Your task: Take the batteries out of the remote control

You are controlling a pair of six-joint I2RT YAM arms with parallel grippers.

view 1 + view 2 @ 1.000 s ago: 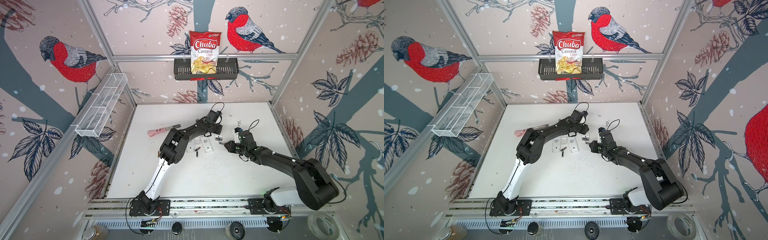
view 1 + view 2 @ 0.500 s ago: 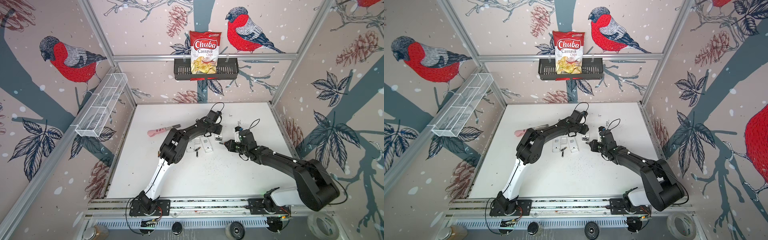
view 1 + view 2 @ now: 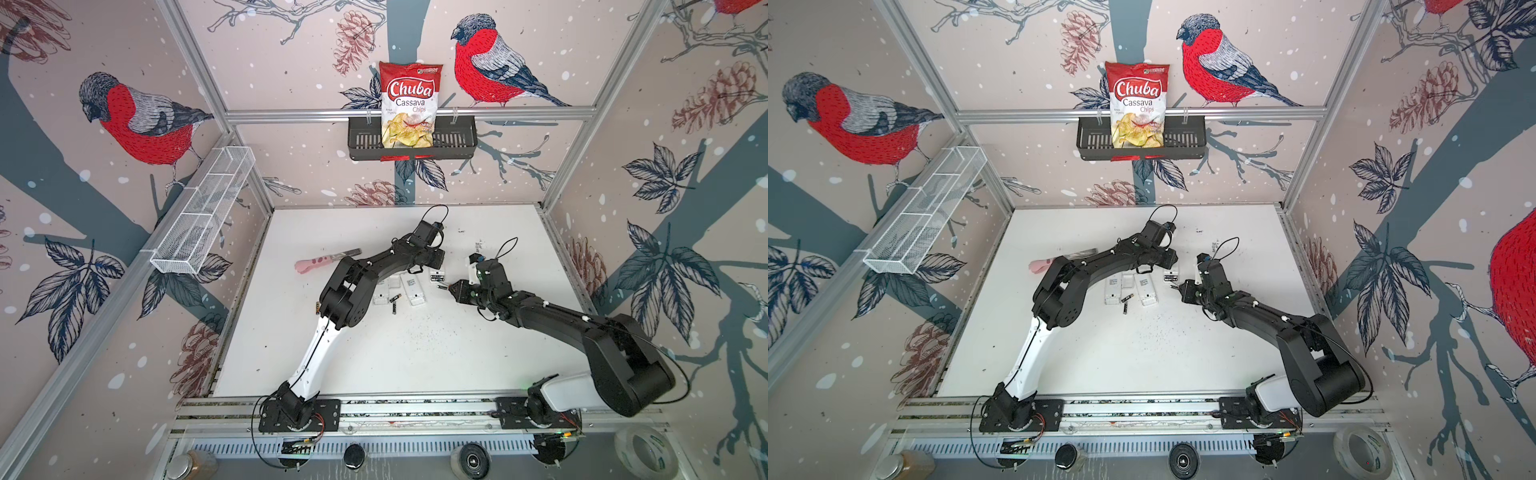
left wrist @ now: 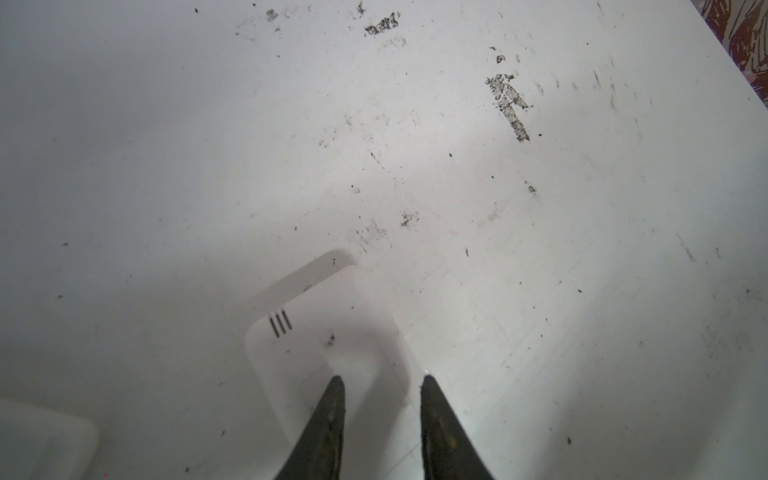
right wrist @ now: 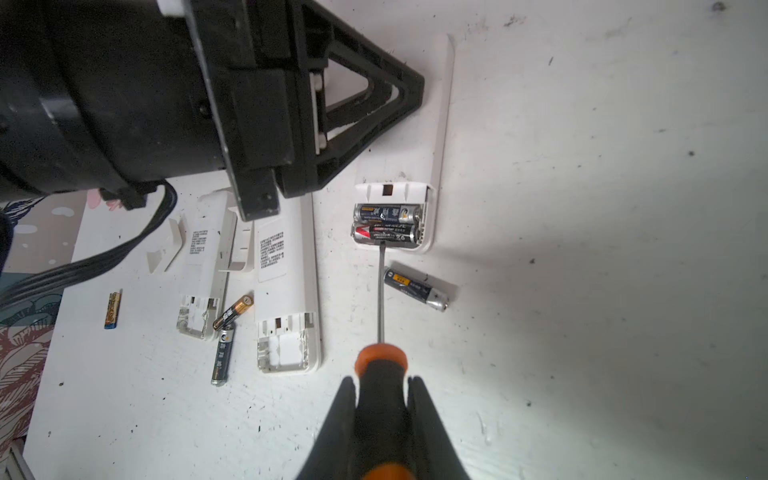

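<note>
A white remote control (image 5: 440, 124) lies face down with its compartment open, and two batteries (image 5: 386, 224) sit side by side in it. My right gripper (image 5: 382, 380) is shut on the orange-and-black screwdriver (image 5: 380, 370), whose tip touches the nearer battery. My left gripper (image 4: 381, 378) is open, its fingers (image 5: 374, 104) resting on top of the same remote (image 4: 324, 332) with nothing between them. Loose batteries lie on the table: one (image 5: 415, 289) beside the remote and two (image 5: 226, 332) between the other remotes. In both top views the grippers (image 3: 436, 259) (image 3: 1185, 289) meet at mid-table.
Two more white remotes (image 5: 203, 266) (image 5: 286, 282) lie with empty compartments, and a loose cover (image 5: 166, 245) is beside them. A small gold-and-blue battery (image 5: 112, 309) lies apart. A pink-handled tool (image 3: 316, 262) rests at the table's left. A chips bag (image 3: 409, 108) hangs in the back basket.
</note>
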